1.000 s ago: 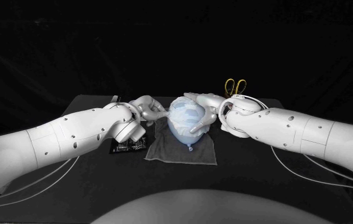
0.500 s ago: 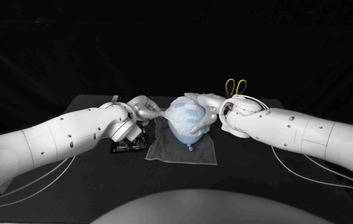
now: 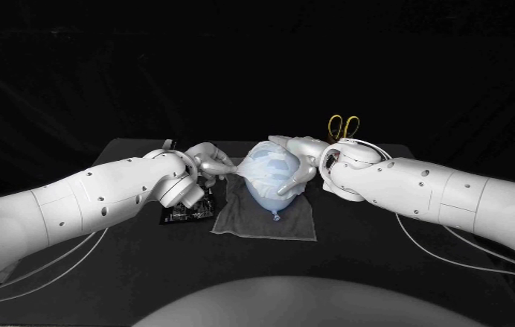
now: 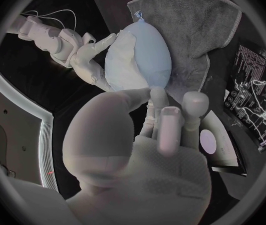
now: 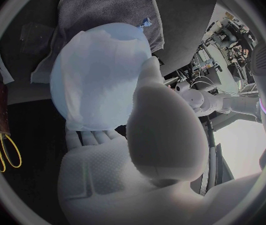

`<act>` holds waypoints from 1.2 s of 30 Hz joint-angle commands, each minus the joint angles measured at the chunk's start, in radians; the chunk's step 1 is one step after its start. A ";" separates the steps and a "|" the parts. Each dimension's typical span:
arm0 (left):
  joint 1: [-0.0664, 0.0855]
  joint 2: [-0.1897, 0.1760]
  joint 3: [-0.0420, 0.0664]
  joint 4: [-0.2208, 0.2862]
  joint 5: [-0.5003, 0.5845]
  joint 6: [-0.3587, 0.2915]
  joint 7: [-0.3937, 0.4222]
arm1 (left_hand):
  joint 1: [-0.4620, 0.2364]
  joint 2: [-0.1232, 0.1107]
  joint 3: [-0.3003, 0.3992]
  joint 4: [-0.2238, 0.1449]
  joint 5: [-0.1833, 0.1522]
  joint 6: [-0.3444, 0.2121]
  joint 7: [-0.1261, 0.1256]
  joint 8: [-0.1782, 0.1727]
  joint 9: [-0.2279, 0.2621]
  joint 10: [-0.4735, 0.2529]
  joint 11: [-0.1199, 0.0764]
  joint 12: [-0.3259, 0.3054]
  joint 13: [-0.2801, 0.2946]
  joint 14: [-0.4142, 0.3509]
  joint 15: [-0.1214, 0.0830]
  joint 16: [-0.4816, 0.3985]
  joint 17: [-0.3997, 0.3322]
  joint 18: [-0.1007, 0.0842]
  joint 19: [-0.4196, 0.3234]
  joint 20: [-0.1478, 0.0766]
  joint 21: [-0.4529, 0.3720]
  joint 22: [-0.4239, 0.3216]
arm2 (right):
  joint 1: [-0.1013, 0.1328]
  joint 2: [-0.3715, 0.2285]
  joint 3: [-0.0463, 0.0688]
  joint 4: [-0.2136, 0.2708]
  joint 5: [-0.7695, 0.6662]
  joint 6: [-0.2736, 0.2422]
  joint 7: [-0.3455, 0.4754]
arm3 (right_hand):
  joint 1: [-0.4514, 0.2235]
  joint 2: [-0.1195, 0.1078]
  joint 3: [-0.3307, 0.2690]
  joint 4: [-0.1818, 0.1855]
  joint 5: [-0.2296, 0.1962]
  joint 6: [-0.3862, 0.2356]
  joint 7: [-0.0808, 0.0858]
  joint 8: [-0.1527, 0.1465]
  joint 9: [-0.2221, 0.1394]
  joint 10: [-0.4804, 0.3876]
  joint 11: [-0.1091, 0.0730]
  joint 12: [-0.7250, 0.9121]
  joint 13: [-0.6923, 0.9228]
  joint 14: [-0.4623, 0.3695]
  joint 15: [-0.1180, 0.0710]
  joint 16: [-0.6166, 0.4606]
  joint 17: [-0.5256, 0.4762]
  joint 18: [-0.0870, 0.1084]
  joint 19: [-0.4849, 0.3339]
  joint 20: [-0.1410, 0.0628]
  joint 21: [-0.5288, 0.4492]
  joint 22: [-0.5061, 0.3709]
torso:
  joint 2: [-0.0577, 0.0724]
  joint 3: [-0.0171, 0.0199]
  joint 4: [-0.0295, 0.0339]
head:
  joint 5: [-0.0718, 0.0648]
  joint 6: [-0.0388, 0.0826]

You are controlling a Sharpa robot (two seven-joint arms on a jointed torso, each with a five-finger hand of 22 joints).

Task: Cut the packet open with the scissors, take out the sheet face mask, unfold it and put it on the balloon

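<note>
**Hands flanking the masked balloon over the cloth**

Head view: the right hand (image 3: 301,160) is clasping the balloon (image 3: 274,193), its fingers curling round the flank on its own side. The left hand (image 3: 213,162) is pinching the edge of the sheet mask with its fingertips and drawing it out to a point off the opposite flank. The balloon's long axis is running from far to near, with the knot (image 3: 276,214) pointing towards the robot over the grey cloth (image 3: 242,226) on the table (image 3: 118,260). The sheet mask (image 3: 264,164) is covering the broad far part. The packet (image 3: 191,212) is lying just beside the cloth, and the scissors (image 3: 344,127) are lying behind the right arm, well apart from the balloon.

Left wrist view: the left hand (image 4: 164,130) is reaching, fingers together, to the balloon's (image 4: 153,60) rounded end. The knot (image 4: 139,19) is pointing away from it, towards the cloth (image 4: 214,30). The right hand (image 4: 85,57) is pressing the masked side (image 4: 121,60).

Right wrist view: the right hand (image 5: 139,165) is laying its thumb along the balloon (image 5: 117,45), with its fingers beneath. The mask (image 5: 89,85) is facing the palm, and the knot (image 5: 147,22) is pointing away from the palm.
</note>
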 commanded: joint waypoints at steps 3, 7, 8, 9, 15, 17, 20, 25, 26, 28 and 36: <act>-0.001 0.004 -0.006 -0.004 -0.015 0.026 -0.041 | -0.035 -0.016 -0.058 -0.010 -0.006 -0.084 0.036 -0.075 -0.040 -0.084 0.030 -0.044 -0.052 0.005 0.029 -0.014 -0.025 -0.005 -0.034 0.025 -0.031 -0.043 | -0.002 -0.001 -0.002 0.001 -0.014 0.016 -0.007 | 0.008 0.001 0.006 0.001 0.001 -0.005 0.006 0.004 0.000 -0.004 0.004 0.000 -0.002 -0.006 -0.002 -0.002 -0.002 0.007 0.008 0.000 0.004 -0.001 | 0.000 -0.0003 0.0001 | -0.003 0.000; -0.008 0.005 -0.010 0.000 -0.057 -0.016 -0.048 | -0.018 -0.014 -0.088 -0.016 -0.006 -0.109 0.042 -0.099 -0.054 -0.116 0.036 -0.062 -0.068 -0.002 0.036 -0.017 -0.030 0.004 -0.056 0.035 -0.055 -0.080 | -0.002 -0.002 -0.002 0.002 -0.014 0.016 -0.007 | 0.008 0.001 0.006 0.001 0.001 -0.005 0.006 0.004 0.000 -0.004 0.004 0.000 -0.002 -0.006 -0.002 -0.002 -0.002 0.007 0.008 0.000 0.004 -0.001 | 0.000 -0.0013 0.0010 | -0.004 0.000; -0.011 0.005 -0.010 0.002 -0.075 -0.034 -0.051 | -0.015 -0.012 -0.090 -0.017 -0.006 -0.112 0.042 -0.102 -0.056 -0.116 0.037 -0.062 -0.069 -0.002 0.037 -0.016 -0.027 0.004 -0.056 0.036 -0.056 -0.081 | -0.002 -0.002 -0.002 0.002 -0.014 0.016 -0.007 | 0.008 0.001 0.006 0.001 0.001 -0.005 0.006 0.004 0.000 -0.004 0.004 0.000 -0.002 -0.006 -0.002 -0.002 -0.002 0.007 0.008 0.000 0.004 -0.001 | 0.000 -0.0011 0.0013 | -0.004 0.000; -0.014 0.005 -0.011 0.003 -0.091 -0.049 -0.051 | -0.011 -0.009 -0.096 -0.016 -0.006 -0.132 0.043 -0.114 -0.062 -0.117 0.038 -0.064 -0.072 -0.001 0.038 -0.016 -0.025 0.005 -0.056 0.037 -0.059 -0.085 | -0.002 -0.002 -0.002 0.002 -0.014 0.016 -0.007 | 0.008 0.001 0.006 0.001 0.001 -0.005 0.006 0.004 0.000 -0.004 0.004 0.000 -0.002 -0.006 -0.002 -0.002 -0.002 0.007 0.008 0.000 0.004 -0.001 | 0.000 -0.0009 0.0014 | -0.003 0.000; -0.025 0.002 -0.012 0.004 -0.111 -0.086 -0.035 | -0.026 -0.011 -0.147 0.014 -0.007 -0.194 0.050 -0.143 -0.078 -0.112 0.045 -0.057 -0.083 0.004 0.044 -0.011 -0.011 0.004 -0.046 0.043 -0.064 -0.087 | -0.002 -0.002 -0.002 0.002 -0.014 0.016 -0.007 | 0.009 0.001 0.008 0.001 0.001 -0.004 0.006 0.004 0.001 -0.004 0.003 0.000 -0.002 -0.007 -0.001 -0.002 -0.002 0.007 0.007 0.000 0.004 -0.001 | 0.000 -0.0013 0.0009 | -0.003 0.000; -0.026 0.000 -0.012 0.006 -0.080 -0.084 -0.009 | -0.025 -0.007 -0.166 0.023 -0.005 -0.148 0.048 -0.115 -0.068 -0.108 0.043 -0.053 -0.085 -0.002 0.043 -0.017 -0.029 0.002 -0.038 0.043 -0.061 -0.080 | -0.002 -0.002 -0.002 0.002 -0.014 0.016 -0.007 | 0.009 0.001 0.008 0.001 0.001 -0.004 0.006 0.004 0.001 -0.004 0.003 0.000 -0.002 -0.007 -0.001 -0.002 -0.002 0.007 0.007 0.000 0.004 -0.001 | 0.000 -0.0013 0.0007 | -0.003 0.000; -0.028 -0.004 -0.013 0.014 0.032 -0.070 0.061 | 0.026 0.019 -0.169 0.005 -0.006 -0.030 0.018 -0.051 -0.047 -0.119 0.020 -0.059 -0.095 -0.042 0.026 -0.057 -0.120 0.017 -0.088 0.033 -0.104 -0.155 | -0.002 -0.002 -0.002 0.003 -0.014 0.016 -0.007 | 0.009 0.001 0.008 0.001 0.001 -0.004 0.006 0.004 0.001 -0.004 0.003 0.000 -0.002 -0.007 -0.001 -0.002 -0.002 0.007 0.007 0.000 0.004 -0.001 | 0.001 -0.0009 0.0002 | -0.001 0.000; -0.036 -0.015 -0.016 0.039 0.163 -0.077 0.199 | 0.074 -0.004 -0.176 -0.038 -0.007 -0.026 0.008 -0.068 -0.063 -0.144 0.012 -0.093 -0.124 -0.150 0.020 -0.144 -0.289 0.040 -0.209 0.025 -0.196 -0.296 | -0.002 -0.002 -0.002 0.003 -0.013 0.015 -0.006 | 0.009 0.000 0.009 0.000 0.001 -0.004 0.006 0.004 0.001 -0.004 0.003 0.000 -0.002 -0.007 -0.001 -0.002 -0.002 0.007 0.008 0.000 0.004 -0.001 | 0.000 -0.0004 0.0010 | 0.000 0.000; -0.039 -0.016 -0.016 0.046 0.171 -0.086 0.220 | 0.074 -0.010 -0.182 -0.041 -0.006 -0.024 0.007 -0.070 -0.065 -0.144 0.011 -0.094 -0.126 -0.166 0.020 -0.157 -0.311 0.039 -0.215 0.026 -0.201 -0.298 | -0.002 -0.002 -0.002 0.003 -0.013 0.015 -0.006 | 0.009 0.000 0.009 0.000 0.001 -0.004 0.006 0.004 0.001 -0.004 0.003 0.000 -0.002 -0.007 -0.001 -0.002 -0.002 0.007 0.008 0.000 0.004 -0.001 | 0.000 -0.0004 0.0011 | -0.001 0.000; -0.043 -0.016 -0.017 0.054 0.176 -0.103 0.246 | 0.064 -0.029 -0.211 -0.040 -0.007 -0.002 0.003 -0.064 -0.065 -0.144 0.010 -0.094 -0.130 -0.220 0.020 -0.204 -0.385 0.039 -0.230 0.027 -0.220 -0.308 | -0.002 -0.002 -0.002 0.003 -0.013 0.015 -0.006 | 0.009 0.000 0.009 0.000 0.001 -0.004 0.006 0.004 0.001 -0.004 0.003 0.000 -0.002 -0.007 -0.001 -0.002 -0.002 0.007 0.008 0.000 0.004 -0.001 | -0.001 -0.0005 0.0004 | 0.001 0.000; -0.065 -0.004 -0.021 0.065 0.149 -0.156 0.263 | 0.057 -0.027 -0.274 -0.019 -0.007 0.032 -0.010 -0.071 -0.075 -0.099 -0.002 -0.063 -0.131 -0.111 0.008 -0.116 -0.228 0.037 -0.179 0.018 -0.211 -0.294 | -0.003 -0.001 -0.002 0.002 -0.012 0.016 -0.006 | 0.010 0.001 0.012 0.000 0.001 -0.003 0.007 0.005 0.002 -0.004 0.002 0.000 -0.001 -0.007 -0.001 -0.002 -0.002 0.007 0.009 0.000 0.004 -0.001 | 0.000 -0.0001 -0.0007 | 0.001 0.000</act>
